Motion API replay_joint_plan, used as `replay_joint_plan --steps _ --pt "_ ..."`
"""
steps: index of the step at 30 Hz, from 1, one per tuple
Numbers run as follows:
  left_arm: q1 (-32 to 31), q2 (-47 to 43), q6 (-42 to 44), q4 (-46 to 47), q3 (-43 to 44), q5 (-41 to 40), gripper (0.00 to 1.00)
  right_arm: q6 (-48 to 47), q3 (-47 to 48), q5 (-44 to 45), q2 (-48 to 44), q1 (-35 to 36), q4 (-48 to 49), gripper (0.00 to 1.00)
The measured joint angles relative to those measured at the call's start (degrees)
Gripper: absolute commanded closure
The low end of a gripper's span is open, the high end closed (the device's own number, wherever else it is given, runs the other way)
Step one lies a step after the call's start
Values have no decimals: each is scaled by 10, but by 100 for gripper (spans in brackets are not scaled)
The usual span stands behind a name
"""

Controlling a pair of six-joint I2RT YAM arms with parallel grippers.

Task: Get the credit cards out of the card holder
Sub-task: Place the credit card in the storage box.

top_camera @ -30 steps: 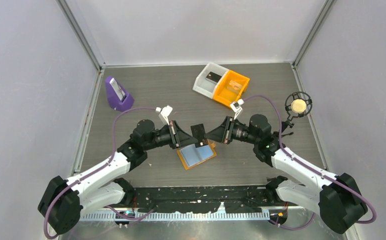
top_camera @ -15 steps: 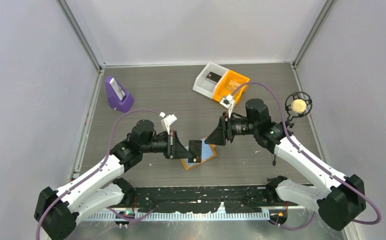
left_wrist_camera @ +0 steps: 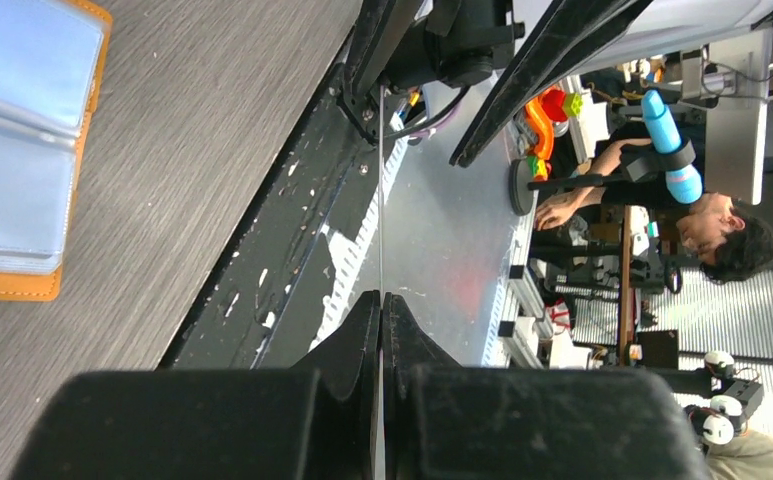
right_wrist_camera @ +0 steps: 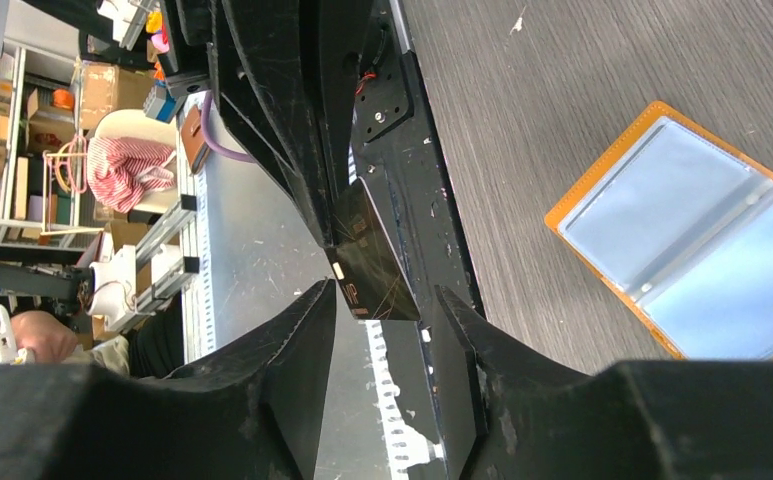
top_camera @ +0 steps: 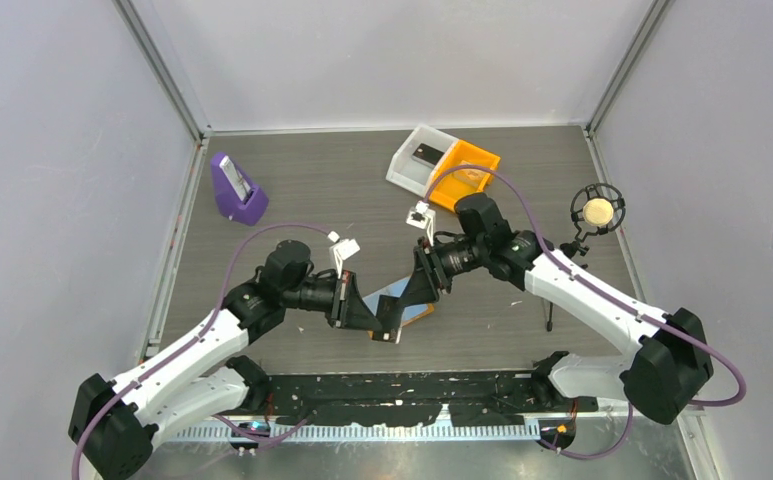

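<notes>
A: Status on the card?

B: The left gripper is clamped on it and holds it up off the table. In the left wrist view the card is edge-on, a thin line between the closed fingers. The right gripper has its jaws apart, one on each side of the card's free end. As far as I can see it's not pinching yet.

A: And the card holder?

B: It's lying open on the table, just below and beside the two grippers, blue sleeves up. The sleeves I can see look empty. The top view hides most of it.

A: So it's a handover?

B: That's my read. To do it cleanly:
- Square the right jaws to the card faces.
- Get a decent overlap on the free end, not just the corner.
- Close the right gripper fully before the left lets go.
- Pull straight apart, with no twist, or the card may flick out.
</notes>
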Motion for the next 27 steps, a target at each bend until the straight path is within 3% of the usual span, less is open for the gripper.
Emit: replay_joint_plan --steps 9,13,15,19,22,27 --pt "0 0 31 -26 1 7 100 -25 13 -11 23 5 -16 55" --pt "0 0 31 -26 1 8 100 -27 13 -16 27 12 -16 61" --pt "0 0 31 -26 1 8 100 -26 13 -19 28 16 -16 66" --pt "0 0 31 -26 1 12 100 -24 10 -23 28 19 -7 91" --pt "0 0 37 -29 2 8 88 -21 7 -26 28 19 -3 95" --pt "0 0 61 -75 23 -31 45 -14 7 -20 26 19 3 95"
